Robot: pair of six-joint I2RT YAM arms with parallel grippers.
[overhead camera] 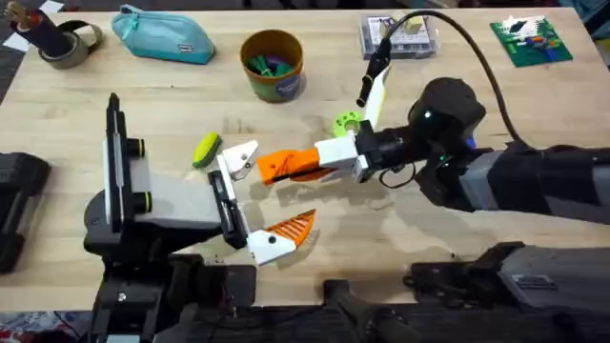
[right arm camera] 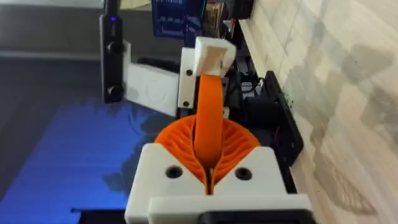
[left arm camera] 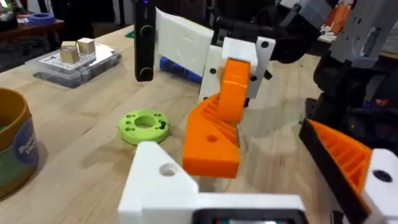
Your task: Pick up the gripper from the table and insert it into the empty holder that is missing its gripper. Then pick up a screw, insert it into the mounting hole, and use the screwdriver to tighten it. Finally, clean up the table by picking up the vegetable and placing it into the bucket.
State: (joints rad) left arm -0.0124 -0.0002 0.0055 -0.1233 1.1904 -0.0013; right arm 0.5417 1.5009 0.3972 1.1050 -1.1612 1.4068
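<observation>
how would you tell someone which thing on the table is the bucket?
Start at the table's far edge in the overhead view. Right of the teal zip pouch stands the bucket, a small round ochre-yellow tub. It is the one open-topped container there, with green and purple bits inside.

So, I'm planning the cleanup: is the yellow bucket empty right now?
Not empty. From overhead, the bucket has green and purple pieces inside.

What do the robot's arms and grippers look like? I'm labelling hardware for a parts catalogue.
Both arms are dark grey-black. The right arm has a rounded black joint housing with a small green light, and a black cable loops over it. The right gripper has a white body with screw holes and orange ribbed finger pads. The left gripper matches it: white angular fingers, orange ribbed pads.
</observation>
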